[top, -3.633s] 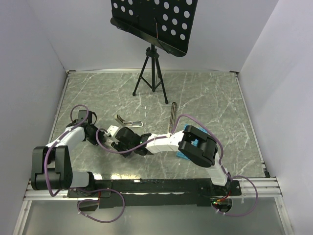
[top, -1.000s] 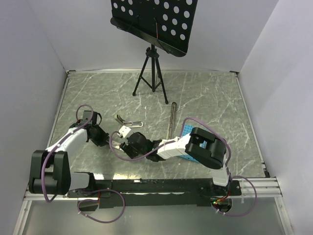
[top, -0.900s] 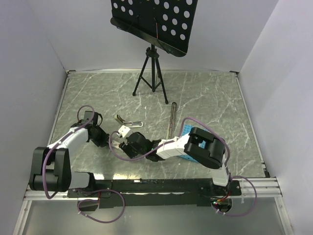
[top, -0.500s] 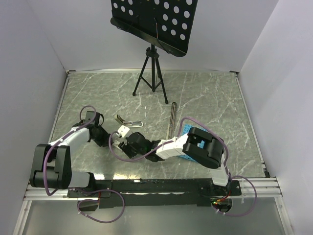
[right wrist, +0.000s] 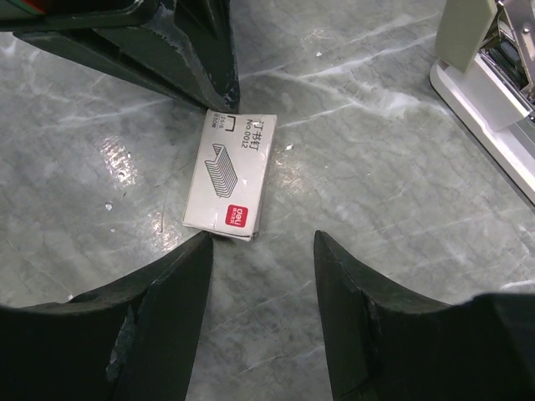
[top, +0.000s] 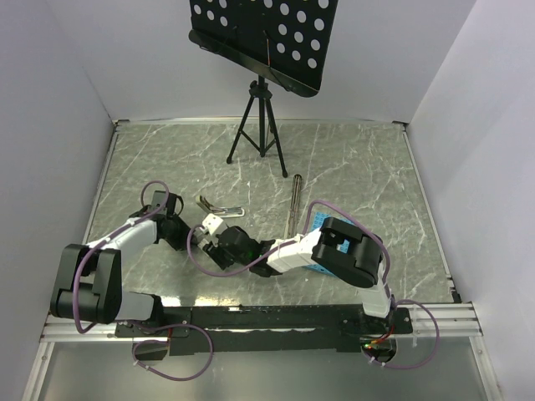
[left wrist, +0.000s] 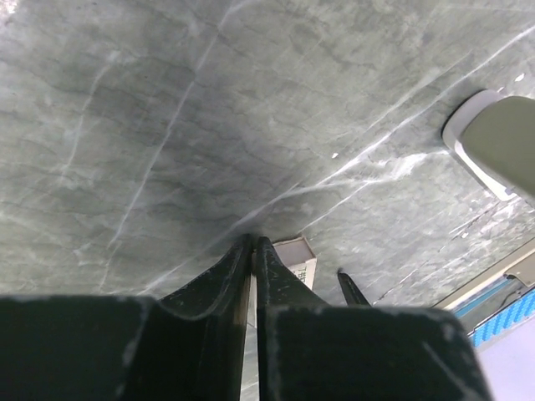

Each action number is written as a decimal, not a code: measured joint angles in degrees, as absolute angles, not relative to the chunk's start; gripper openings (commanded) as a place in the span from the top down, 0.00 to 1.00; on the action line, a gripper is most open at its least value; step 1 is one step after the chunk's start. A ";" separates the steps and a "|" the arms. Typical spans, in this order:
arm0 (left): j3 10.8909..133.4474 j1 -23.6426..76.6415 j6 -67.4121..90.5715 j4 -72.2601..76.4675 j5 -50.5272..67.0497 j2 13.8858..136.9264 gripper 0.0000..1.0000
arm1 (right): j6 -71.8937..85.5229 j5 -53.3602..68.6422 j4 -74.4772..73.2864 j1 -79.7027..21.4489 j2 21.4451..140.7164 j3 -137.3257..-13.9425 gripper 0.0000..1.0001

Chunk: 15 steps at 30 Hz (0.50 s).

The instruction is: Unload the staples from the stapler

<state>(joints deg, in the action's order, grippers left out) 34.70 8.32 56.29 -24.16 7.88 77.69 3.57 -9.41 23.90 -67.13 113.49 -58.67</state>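
At the near edge of the counter (top: 359, 167), items listed front to back.

1. Right claw (right wrist: 263, 242): reaches across toward the left side of the counter. Its fingers stand well apart with nothing between them but bare marble. The tips sit just short of the near end of the staple box.

2. Staple box (right wrist: 230, 175): small, white, flat, with a red label and a drawing of staples on the upper face. It lies printed side up between the two claws.

3. Left claw (left wrist: 252, 244): low over the counter at the far end of the box. Its fingers are drawn together to a thin slit, with nothing seen between them. Whether the tip touches the box corner cannot be told.

4. Stapler (top: 219, 206): slim, silvery-cream, lying on the counter and opened into a V. It is just beyond the claws and apart from the box. The right wrist view shows its cream body and metal channel at the right edge.

5. Blue tray (top: 313, 224): largely covered by the right arm.

6. Dark bar (top: 294, 200): long, straight, lying just left of the tray.

7. Tripod stand (top: 259, 125): upright at the far side, carrying a black perforated panel (top: 263, 33).
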 measured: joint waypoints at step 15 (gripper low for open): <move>34.98 10.57 56.62 -29.91 2.50 74.39 0.69 | 3.64 -11.11 29.34 -67.07 110.72 -52.27 0.34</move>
